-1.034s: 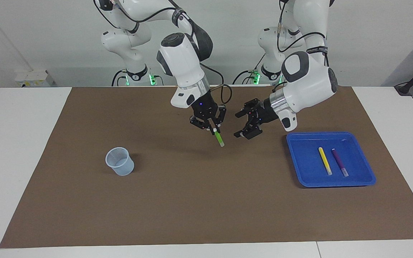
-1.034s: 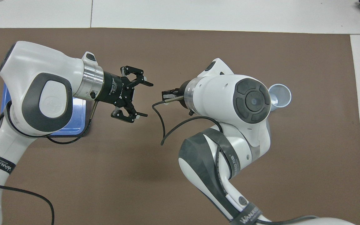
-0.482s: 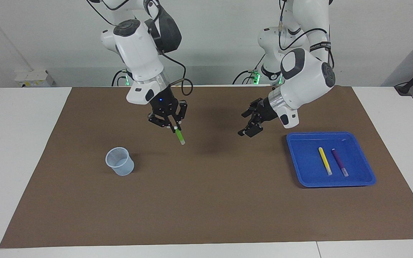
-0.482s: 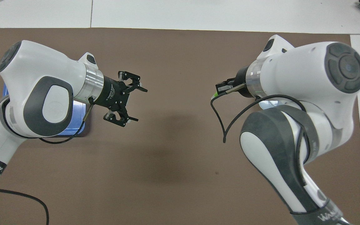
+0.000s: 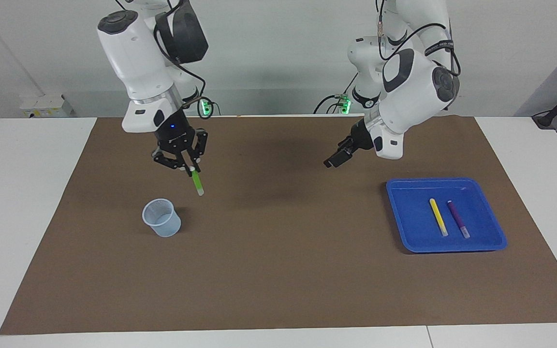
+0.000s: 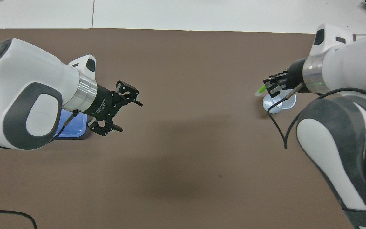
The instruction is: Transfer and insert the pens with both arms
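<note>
While over brown mat (image 5: pixel 278 270), arms raised:
Right pincer (image 5: pixel 189 169): clamped on green pen (image 5: pixel 197 182), tip down, high up, still short of cup (image 5: pixel 161 217).
Left pincer (image 6: pixel 118 108): fingers apart, empty, near blue tray (image 5: pixel 404 232).
Tray: yellow pen (image 5: pixel 438 217), purple pen (image 5: pixel 458 218), side by side.

One camera sits high across the tabletop (image 5: pixel 278 290), facing the robots and taking in the whole brown mat (image 5: pixel 278 270). The other hangs above the robots' end, looking steeply down and closer in. Both share the mat (image 6: pixel 183 178), cup (image 5: pixel 161 217) and tray (image 5: pixel 445 215).
</note>
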Available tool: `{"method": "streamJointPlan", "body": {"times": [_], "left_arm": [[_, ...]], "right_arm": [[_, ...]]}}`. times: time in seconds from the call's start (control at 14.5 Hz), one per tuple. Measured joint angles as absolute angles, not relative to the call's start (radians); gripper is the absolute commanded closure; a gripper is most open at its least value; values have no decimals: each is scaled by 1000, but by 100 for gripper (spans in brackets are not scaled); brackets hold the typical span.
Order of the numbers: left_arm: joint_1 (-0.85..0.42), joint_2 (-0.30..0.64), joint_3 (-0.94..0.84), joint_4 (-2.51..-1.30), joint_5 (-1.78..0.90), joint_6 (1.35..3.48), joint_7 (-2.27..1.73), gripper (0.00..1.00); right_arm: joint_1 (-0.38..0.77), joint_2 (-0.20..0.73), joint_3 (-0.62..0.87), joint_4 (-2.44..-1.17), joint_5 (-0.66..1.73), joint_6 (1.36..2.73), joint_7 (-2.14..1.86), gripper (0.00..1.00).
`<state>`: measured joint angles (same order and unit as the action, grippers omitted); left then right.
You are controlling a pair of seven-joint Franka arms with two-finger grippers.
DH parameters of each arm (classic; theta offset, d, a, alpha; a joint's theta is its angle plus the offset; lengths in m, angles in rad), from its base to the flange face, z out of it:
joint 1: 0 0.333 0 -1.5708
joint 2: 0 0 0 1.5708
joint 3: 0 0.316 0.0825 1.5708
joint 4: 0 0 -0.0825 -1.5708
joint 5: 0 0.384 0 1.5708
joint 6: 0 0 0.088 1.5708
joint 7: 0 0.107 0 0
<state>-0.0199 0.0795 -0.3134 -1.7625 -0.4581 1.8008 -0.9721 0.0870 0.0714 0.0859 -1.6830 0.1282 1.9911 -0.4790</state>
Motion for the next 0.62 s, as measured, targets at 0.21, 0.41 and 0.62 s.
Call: {"method": "streamJointPlan", "body": {"times": [0.21, 0.41, 0.62], "left_arm": [[12, -6, -309, -1774, -384, 1771, -921, 0], [46, -30, -307, -1821, -313, 1828, -873, 0], [86, -47, -306, -1958, -299, 2030, -695, 0]], "right_arm": [[2, 72, 84, -1685, 128, 1988, -655, 100], [-17, 71, 85, -1692, 128, 1988, -700, 100], [-17, 70, 86, -1736, 128, 2050, -725, 100]]}}
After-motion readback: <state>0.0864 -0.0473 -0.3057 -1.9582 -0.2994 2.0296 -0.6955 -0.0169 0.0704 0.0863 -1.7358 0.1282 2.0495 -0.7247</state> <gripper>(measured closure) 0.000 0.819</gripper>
